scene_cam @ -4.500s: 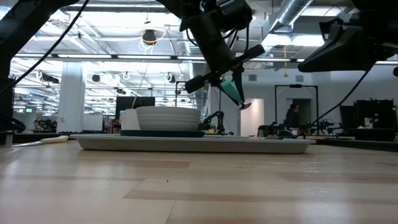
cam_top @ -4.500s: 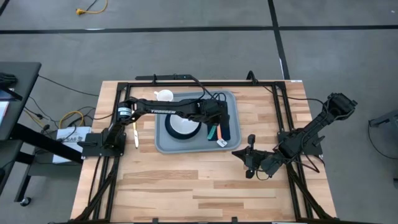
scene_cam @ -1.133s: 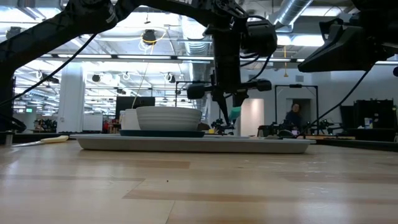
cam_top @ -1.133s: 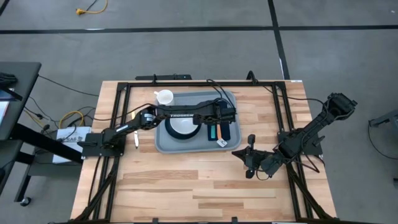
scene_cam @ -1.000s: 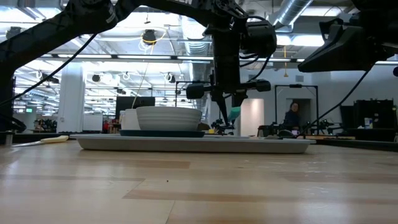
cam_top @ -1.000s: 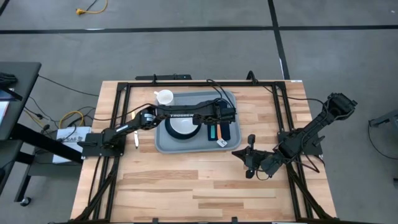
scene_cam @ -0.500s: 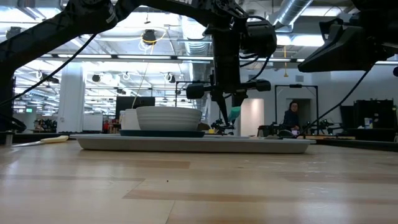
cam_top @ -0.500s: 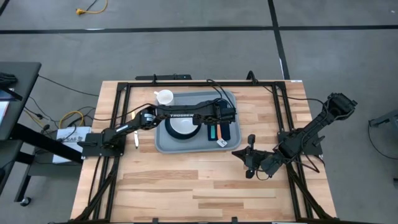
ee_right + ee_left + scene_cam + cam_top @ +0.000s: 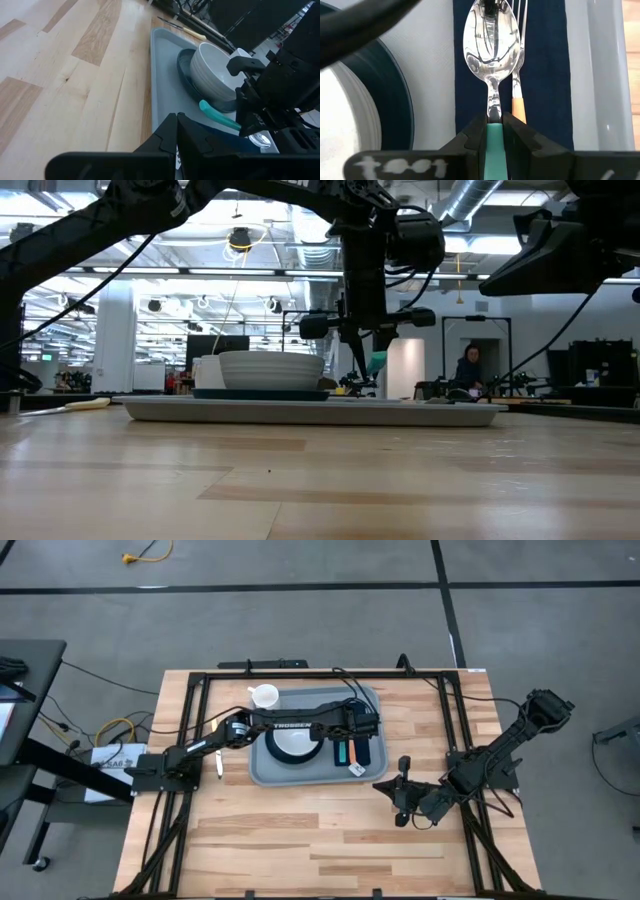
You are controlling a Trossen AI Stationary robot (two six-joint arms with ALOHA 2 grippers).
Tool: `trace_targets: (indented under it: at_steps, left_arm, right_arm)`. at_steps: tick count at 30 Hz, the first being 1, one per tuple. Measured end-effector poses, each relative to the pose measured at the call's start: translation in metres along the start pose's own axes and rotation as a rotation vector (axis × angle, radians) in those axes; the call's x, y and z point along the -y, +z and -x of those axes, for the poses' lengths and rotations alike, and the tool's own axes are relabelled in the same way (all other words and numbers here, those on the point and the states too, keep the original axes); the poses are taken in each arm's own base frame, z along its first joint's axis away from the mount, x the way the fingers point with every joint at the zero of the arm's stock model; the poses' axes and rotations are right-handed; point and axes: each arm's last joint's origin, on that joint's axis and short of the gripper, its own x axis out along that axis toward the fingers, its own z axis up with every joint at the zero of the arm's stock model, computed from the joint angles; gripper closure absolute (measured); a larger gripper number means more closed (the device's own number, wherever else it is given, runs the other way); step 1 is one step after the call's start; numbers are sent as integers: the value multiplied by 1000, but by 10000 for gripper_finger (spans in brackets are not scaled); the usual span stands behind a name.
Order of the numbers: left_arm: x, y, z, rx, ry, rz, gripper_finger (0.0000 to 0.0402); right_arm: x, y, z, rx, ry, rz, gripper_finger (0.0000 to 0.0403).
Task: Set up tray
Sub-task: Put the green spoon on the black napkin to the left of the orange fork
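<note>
1. The large flat grey-blue plastic tray, rectangular with rounded corners and a low raised rim, lies on the far middle of the pale wooden surface.
2. On it sit a dark teal round plate bearing a white ribbed bowl, and beside them a dark navy folded napkin.
3. The left gripper hangs over the napkin, its fingers clamped on the teal handle of a shiny metal spoon, next to an orange-handled fork.
4. The right gripper waits near the tray's right corner, fingers closed on nothing.
5. A small white cup stands in the tray's far left corner.
</note>
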Motion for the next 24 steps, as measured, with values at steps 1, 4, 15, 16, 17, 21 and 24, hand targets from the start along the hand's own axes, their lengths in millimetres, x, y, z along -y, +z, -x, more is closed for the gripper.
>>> trace_targets:
  at_steps: [1, 4, 15, 16, 17, 21, 24]
  left_arm:
    - [0, 0, 0, 0, 0, 0, 364]
    - [0, 0, 0, -8, -2, 3, 364]
    - [0, 2, 0, -16, -1, 7, 364]
    - [0, 2, 0, -16, -1, 7, 364]
    - [0, 2, 0, -16, -1, 7, 364]
    - [0, 2, 0, -16, -1, 7, 364]
    - [0, 2, 0, -16, -1, 7, 364]
  right_arm:
    - [0, 0, 0, 0, 0, 0, 400]
    - [0, 0, 0, 0, 0, 0, 400]
    - [0, 0, 0, 0, 0, 0, 400]
    - [0, 0, 0, 0, 0, 0, 400]
    - [0, 0, 0, 0, 0, 0, 400]
    - [0, 0, 0, 0, 0, 0, 400]
    - [0, 0, 0, 0, 0, 0, 400]
